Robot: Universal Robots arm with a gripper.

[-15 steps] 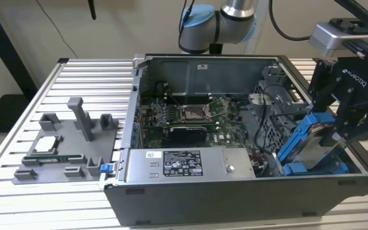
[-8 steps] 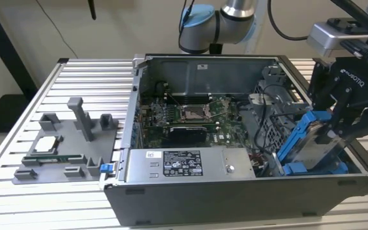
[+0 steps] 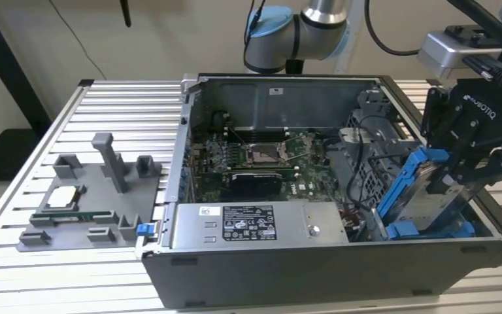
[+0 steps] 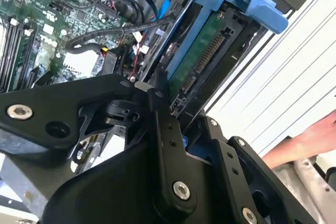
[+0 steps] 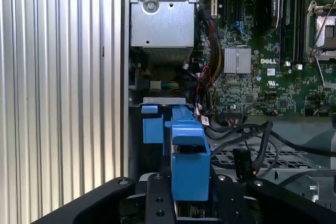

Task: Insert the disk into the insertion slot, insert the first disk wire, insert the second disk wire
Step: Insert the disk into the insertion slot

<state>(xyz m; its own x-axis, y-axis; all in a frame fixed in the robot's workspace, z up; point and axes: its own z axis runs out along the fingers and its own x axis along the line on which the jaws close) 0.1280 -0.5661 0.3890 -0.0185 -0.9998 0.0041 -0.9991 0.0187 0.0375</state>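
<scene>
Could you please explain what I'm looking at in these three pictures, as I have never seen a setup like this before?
This is a robot arm working on an open grey computer case on a ribbed metal table. The exterior view looks on from outside; both wrist views come from cameras riding on the arm. Its black gripper is closed on a flat silver-grey disk in a bright blue plastic frame, held tilted, its lower end at the grey metal drive cage with blue rails. Beside the case, a grey parts tray holds small components. A person's hand shows in the second wrist view.
</scene>
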